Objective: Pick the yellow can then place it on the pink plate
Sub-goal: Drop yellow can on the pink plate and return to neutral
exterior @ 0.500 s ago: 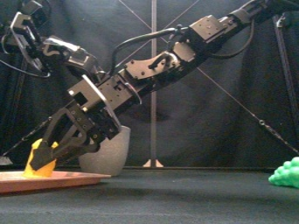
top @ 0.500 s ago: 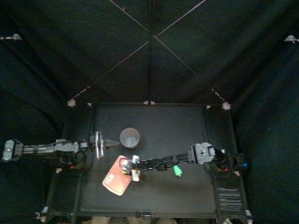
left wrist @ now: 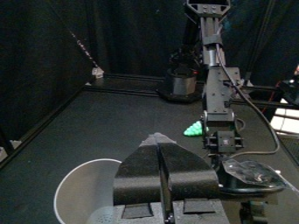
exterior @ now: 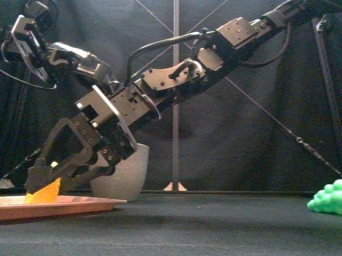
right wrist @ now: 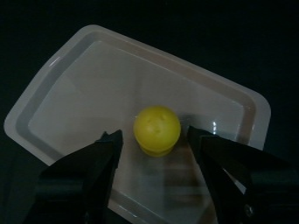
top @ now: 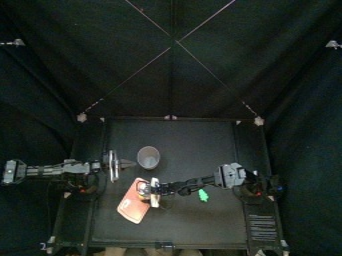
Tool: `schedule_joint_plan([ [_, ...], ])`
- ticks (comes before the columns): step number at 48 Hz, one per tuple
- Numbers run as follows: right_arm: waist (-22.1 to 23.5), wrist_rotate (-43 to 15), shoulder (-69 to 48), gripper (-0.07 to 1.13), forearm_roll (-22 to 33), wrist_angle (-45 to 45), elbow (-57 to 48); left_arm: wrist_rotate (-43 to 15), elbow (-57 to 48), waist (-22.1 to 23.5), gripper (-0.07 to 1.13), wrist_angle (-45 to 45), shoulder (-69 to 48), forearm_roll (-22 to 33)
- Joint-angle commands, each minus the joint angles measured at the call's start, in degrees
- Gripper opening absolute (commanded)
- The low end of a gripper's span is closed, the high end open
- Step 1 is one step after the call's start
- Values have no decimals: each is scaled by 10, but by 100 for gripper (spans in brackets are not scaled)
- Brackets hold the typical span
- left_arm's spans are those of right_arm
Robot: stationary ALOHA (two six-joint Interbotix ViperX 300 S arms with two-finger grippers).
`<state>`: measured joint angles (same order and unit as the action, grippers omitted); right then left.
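**Black table, black curtains: can down on the tray, letting go is the job**

Table and curtains are bare and dark. The yellow can is near the middle of the pink tray. It stands upright, with its base on the tray floor.

The right gripper hangs over it with its jaws spread, one on each side. The wrist view shows a thin gap between each jaw and the can, so the claw looks released, not gripping. I judge the placing all but done; what is left is to get clear.

To do that well:
- Keep the jaws wide and do not close them again.
- Rise straight up, without a sideways sweep. The gaps are narrow, and a brush from either jaw could knock the can toward the tray's rim.
- Turn away only once the jaw tips are above the can.
- Mind the grey cup, which stands on the table just behind the tray, under the arm's line.

The green toy sits well to the right, out of the way. The left gripper rests beside the cup with its jaws pressed together on nothing, and it need not move.
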<state>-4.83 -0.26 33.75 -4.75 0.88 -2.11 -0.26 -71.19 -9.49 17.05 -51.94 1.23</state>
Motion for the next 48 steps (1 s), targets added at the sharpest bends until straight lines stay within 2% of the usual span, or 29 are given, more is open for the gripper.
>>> schedule_joint_plan([
  [1, 3, 0, -39, 93, 7, 16, -4, 1, 8, -2, -1, 3, 2, 1],
  [10, 6, 0, -82, 93, 9, 55, -54, 1, 8, 0, -1, 3, 2, 1],
  [21, 9, 4, -174, 94, 23, 169, -145, 3, 8, 0, -1, 2, 2, 1],
  [48, 81, 10, -426, 93, 32, 343, -419, 4, 4, 2, -1, 1, 2, 4],
])
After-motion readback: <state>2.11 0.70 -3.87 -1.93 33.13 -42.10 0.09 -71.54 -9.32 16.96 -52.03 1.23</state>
